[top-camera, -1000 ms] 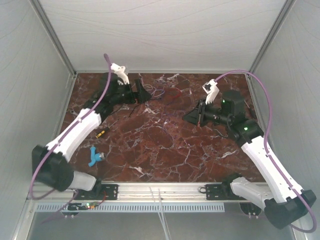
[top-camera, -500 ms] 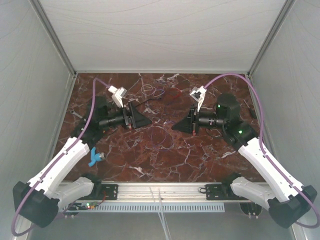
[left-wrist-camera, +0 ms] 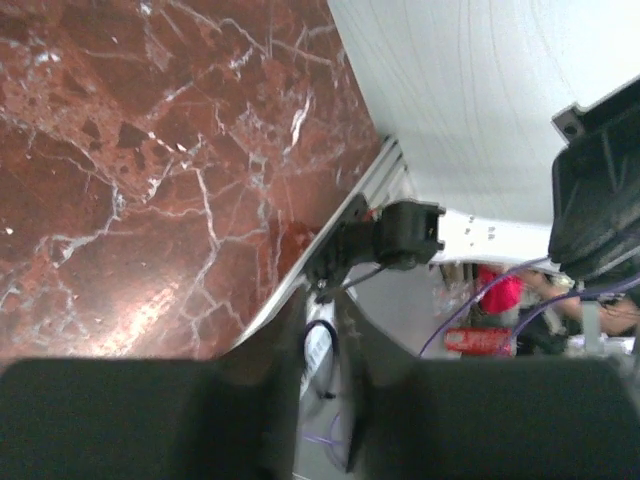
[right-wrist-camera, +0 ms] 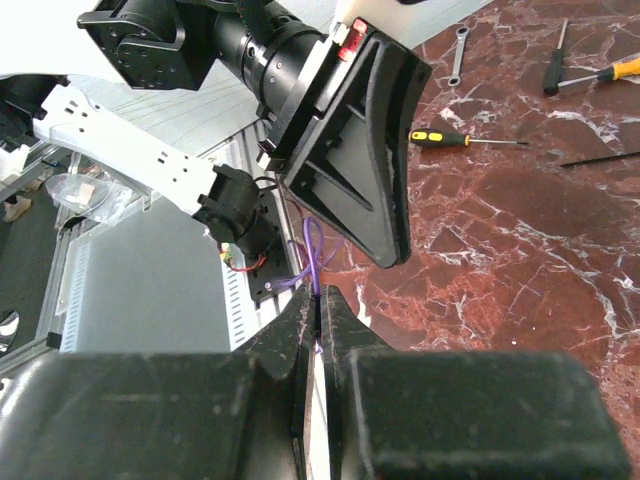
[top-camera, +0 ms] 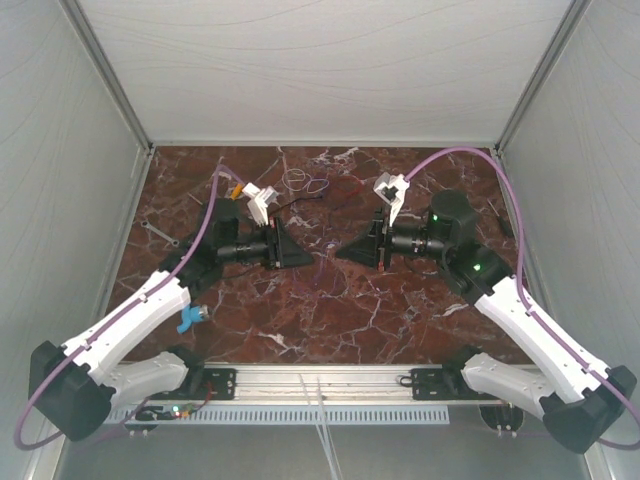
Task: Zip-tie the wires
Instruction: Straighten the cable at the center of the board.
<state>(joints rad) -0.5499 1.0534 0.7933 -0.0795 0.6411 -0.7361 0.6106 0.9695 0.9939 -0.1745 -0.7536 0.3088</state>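
Right pincer (right-wrist-camera: 318, 300) is pressed shut and it's pinching a thin purple wire (right-wrist-camera: 313, 250). The strand loops up out of the fingertips, held in the air above the marble tabletop (top-camera: 400, 310). There's something pale between those fingers lower down too, but I honestly can't make out what it is. Left pincer (left-wrist-camera: 320, 315) sits directly facing the right pincer, tip to tip and just beside it, not touching as far as I can see. Its fingers stand a bit apart with a narrow gap, and its own camera shows a thin dark loop in that gap; can't tell if it's actually gripping it. The loose wire loops (top-camera: 305, 183), white and purple, lie flat on the tabletop beyond the right pincer toward the far wall and slightly to its left-arm side. A red loop (top-camera: 350, 187) lies just behind the right pincer. A black-and-yellow screwdriver (right-wrist-camera: 440, 137) and a small wrench (top-camera: 158, 233) are well away from the right pincer, out past the left arm. A blue plastic thing (top-camera: 190, 317) is also over there, closer to the near edge.
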